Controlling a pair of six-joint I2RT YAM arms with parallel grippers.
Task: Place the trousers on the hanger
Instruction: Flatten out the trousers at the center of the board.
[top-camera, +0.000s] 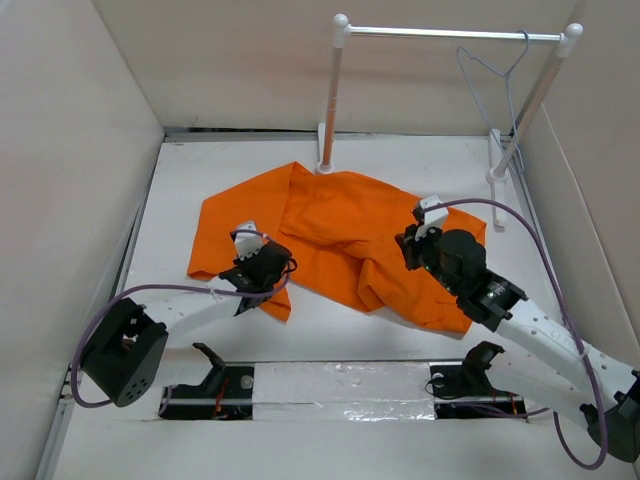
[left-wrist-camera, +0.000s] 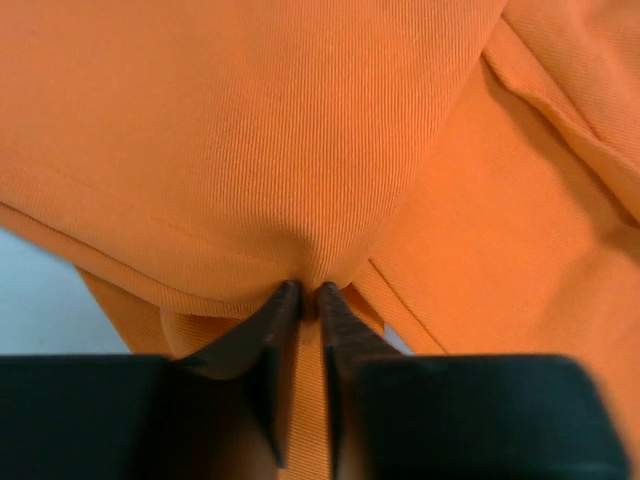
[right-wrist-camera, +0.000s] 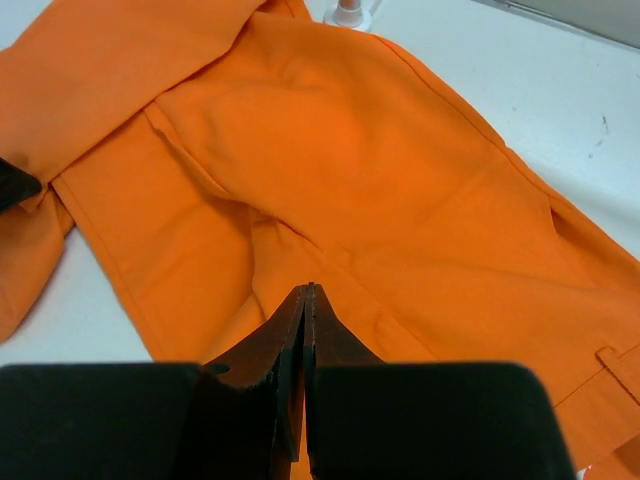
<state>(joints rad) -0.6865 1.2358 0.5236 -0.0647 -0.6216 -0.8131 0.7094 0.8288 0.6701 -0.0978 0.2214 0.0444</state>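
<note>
The bright orange trousers (top-camera: 340, 230) lie spread and rumpled over the middle of the white table. My left gripper (top-camera: 248, 270) is down on their left part. In the left wrist view it (left-wrist-camera: 308, 295) is shut on a pinched fold of the orange cloth (left-wrist-camera: 250, 130), and a strip of cloth runs between the fingers. My right gripper (top-camera: 408, 248) is over the trousers' right half. Its jaws (right-wrist-camera: 308, 290) are pressed together with nothing between them, well above the cloth (right-wrist-camera: 350, 170). The thin pale hanger (top-camera: 497, 72) hangs from the rail at the back right.
The white two-post rail stand (top-camera: 450, 33) stands at the back, its left post foot (right-wrist-camera: 350, 12) touching the trousers' far edge. Beige walls close in on the left, the back and the right. A taped strip (top-camera: 330, 385) runs between the arm bases.
</note>
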